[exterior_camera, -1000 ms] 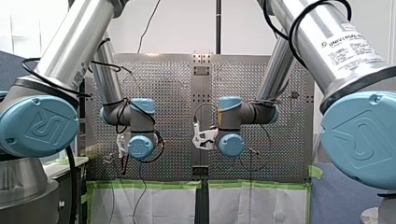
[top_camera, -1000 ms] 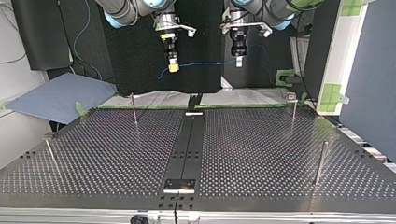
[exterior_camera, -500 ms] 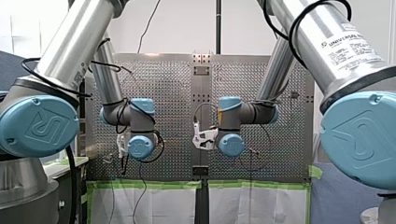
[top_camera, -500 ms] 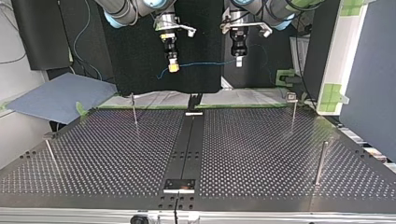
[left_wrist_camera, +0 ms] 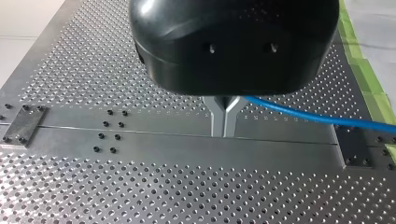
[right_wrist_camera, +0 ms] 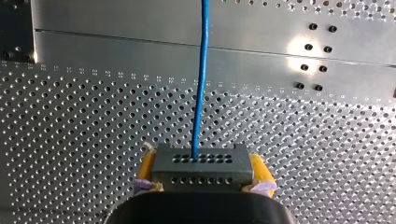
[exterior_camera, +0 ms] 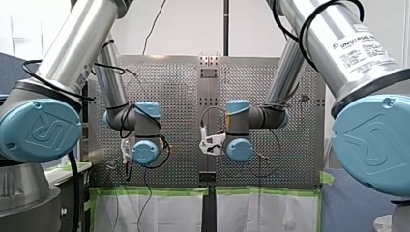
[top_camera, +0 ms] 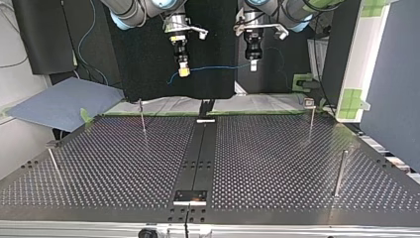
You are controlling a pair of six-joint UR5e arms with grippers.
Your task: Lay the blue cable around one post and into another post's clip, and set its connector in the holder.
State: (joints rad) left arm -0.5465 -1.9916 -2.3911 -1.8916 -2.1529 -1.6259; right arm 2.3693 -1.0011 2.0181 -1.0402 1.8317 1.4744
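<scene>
i count four posts (top_camera: 142, 117) on the table (top_camera: 277, 158) and one blue cable (top_camera: 218, 67) held in the air. left in the top view, my right gripper (top_camera: 183, 73) clamps its connector (right_wrist_camera: 201, 164). at right, my left gripper (top_camera: 253, 67) pinches the cable, both pointing down.

Left gripper (left_wrist_camera: 225, 132) pointing down, metal fingers (left_wrist_camera: 217, 116) closed on blue cable (left_wrist_camera: 299, 111), right gripper (right_wrist_camera: 201, 171) beside it, also pointing down, yellow pads (right_wrist_camera: 147, 164) clamped on connector (right_wrist_camera: 201, 161), both held high.
</scene>
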